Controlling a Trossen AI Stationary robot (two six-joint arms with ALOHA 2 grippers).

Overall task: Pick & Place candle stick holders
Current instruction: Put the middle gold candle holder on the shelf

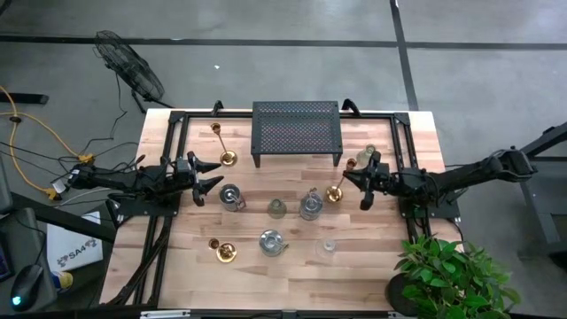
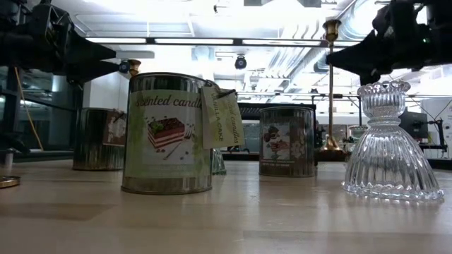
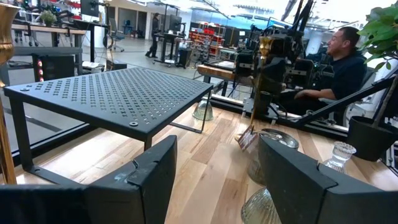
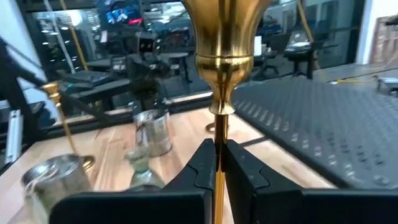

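Brass catches the light in the right wrist view, where the right gripper (image 4: 219, 163) has its two dark fingers pressed together on the thin stem of a tall gold candle stick holder (image 4: 222, 56), just below the flared cup. From above, that right gripper (image 1: 359, 184) sits right of the table's centre, and the held holder (image 1: 337, 189) stands beside it with its round base on the wood, near the right front leg of the black mesh stand (image 1: 297, 131). In the low view the same stem (image 2: 330, 85) rises upright under the dark arm.

The left gripper (image 1: 207, 177) hangs over the left part of the table with its fingers spread apart and nothing between them; its wrist view shows the two fingers (image 3: 149, 180) wide, facing the mesh stand.

A second gold holder (image 1: 223, 149) stands far left, just left of the stand. A third gold holder (image 1: 223, 252) stands near left. Short clear glass holders are scattered across the middle: one (image 1: 277, 208) at the centre, one (image 1: 329, 245) near right, and another (image 1: 369, 152) far right, beside the stand. Low down, a ribbed glass holder (image 2: 392, 144) stands on the right.

Scented candle tins (image 1: 271, 241) sit among them, the nearest (image 2: 168, 134) bearing a paper tag. A potted plant (image 1: 447, 275) fills the near right corner. A person (image 3: 339, 62) sits beyond the table.
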